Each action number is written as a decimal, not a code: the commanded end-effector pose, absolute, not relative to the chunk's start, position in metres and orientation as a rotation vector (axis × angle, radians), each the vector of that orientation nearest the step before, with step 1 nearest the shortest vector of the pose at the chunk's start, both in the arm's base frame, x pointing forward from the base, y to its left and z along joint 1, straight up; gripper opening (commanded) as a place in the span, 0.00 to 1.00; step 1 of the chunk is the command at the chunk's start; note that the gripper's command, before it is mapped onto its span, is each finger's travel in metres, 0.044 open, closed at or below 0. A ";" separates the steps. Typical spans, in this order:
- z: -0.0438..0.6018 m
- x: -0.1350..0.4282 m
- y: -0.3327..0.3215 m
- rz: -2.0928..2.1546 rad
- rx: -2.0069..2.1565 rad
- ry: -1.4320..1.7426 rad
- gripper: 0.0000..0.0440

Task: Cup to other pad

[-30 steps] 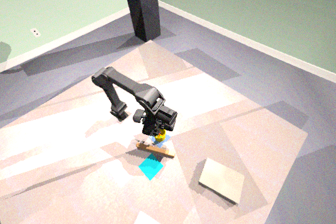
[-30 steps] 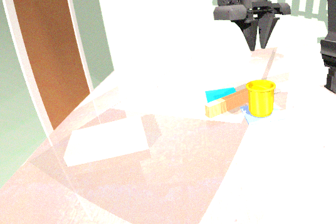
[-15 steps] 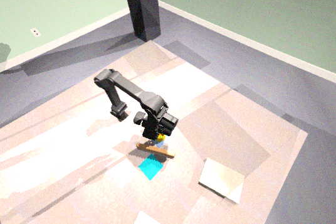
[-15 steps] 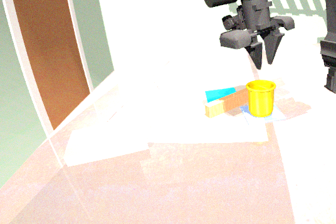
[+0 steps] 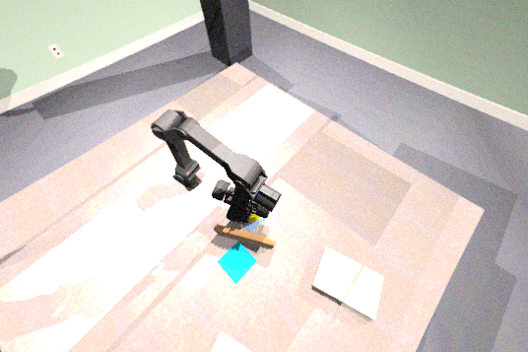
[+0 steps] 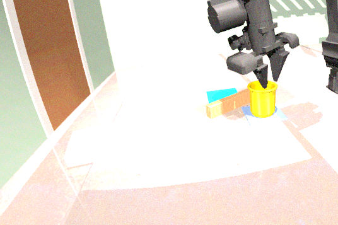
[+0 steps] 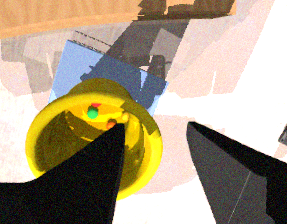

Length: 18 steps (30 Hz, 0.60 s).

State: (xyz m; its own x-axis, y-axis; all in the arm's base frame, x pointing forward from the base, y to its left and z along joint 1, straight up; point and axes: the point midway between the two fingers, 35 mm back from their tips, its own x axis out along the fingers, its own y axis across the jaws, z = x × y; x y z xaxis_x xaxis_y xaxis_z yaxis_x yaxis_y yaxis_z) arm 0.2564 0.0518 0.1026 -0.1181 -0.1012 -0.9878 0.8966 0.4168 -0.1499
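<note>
The yellow cup (image 5: 254, 218) (image 6: 262, 104) (image 7: 99, 88) stands upright on the blue pad (image 5: 253, 226) (image 6: 247, 111) (image 7: 71, 62). Inside it the wrist view shows a green marble (image 7: 92, 112), a red one and an orange-brown one; one finger hides part of the inside. My gripper (image 6: 270, 84) (image 7: 155, 129) is partly open with nothing between its fingers. One fingertip is over or just inside the cup's mouth, the other outside the rim. In the top view the fingertips are hidden. The cyan pad (image 5: 237, 263) (image 6: 221, 94) carries nothing.
A wooden bar (image 5: 244, 236) (image 6: 234, 101) (image 7: 69, 14) lies between the two pads, close to the cup. A flat white slab (image 5: 340, 276), perhaps an open book, lies on the table farther off. A dark pedestal (image 5: 224, 20) stands beyond the table.
</note>
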 end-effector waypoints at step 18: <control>0.061 0.255 0.049 -0.930 0.673 1.453 0.04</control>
